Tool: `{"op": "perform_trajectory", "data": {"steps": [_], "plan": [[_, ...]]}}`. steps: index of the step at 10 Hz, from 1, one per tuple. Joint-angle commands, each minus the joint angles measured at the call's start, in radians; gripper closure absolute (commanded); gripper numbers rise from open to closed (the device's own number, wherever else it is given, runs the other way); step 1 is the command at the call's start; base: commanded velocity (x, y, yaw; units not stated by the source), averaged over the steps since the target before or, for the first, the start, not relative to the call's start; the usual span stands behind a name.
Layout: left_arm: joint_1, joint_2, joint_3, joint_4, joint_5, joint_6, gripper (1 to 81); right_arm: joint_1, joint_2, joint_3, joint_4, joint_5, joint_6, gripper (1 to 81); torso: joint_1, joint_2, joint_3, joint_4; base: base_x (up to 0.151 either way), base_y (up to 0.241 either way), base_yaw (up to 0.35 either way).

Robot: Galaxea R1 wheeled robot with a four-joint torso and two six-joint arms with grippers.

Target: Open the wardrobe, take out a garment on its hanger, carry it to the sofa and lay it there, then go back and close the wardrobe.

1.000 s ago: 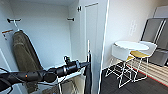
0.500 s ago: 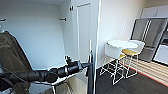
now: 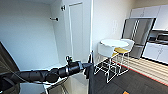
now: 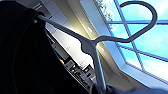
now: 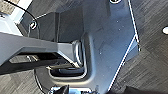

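The robot's left arm is reaching out from the open wardrobe (image 3: 75,30), its left jaws (image 3: 88,68) pinching the hanger (image 4: 95,43) with the black garment (image 3: 91,75) hanging edge-on just below them. Against the pictures of a second ago, the head camera is swinging: the wardrobe's white interior is now sliding out of frame to the left, the olive-brown jacket (image 3: 6,65) is sliding to the frame's edge, and the round table (image 3: 113,43) with its white chairs (image 3: 106,51) is sitting closer to the jaws. No brand, label or writing can be read anywhere. The left wrist view alone is showing the hanger's curved hook against a bright window (image 4: 140,42), the dark fabric draped over one shoulder of it. The right wrist view is showing the robot's own dark base above grey carpet (image 5: 152,62); the right jaws are open.
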Motion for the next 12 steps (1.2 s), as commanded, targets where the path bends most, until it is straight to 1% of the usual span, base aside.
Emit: {"op": "perform_trajectory", "data": {"steps": [1,12], "plan": [[-0.153,-0.007,0.017,0.039,-0.046,0.017,81.1,0.026,-0.009,0.001,-0.011,-0.048,-0.001,1.0,0.0,0.0,0.0,0.0,0.0,0.0,-0.204],[-0.142,-0.01,0.019,0.055,-0.045,0.017,81.1,0.026,-0.004,-0.001,-0.005,-0.048,0.0,1.0,-0.001,0.0,0.0,0.0,0.0,0.0,-0.204]]}}
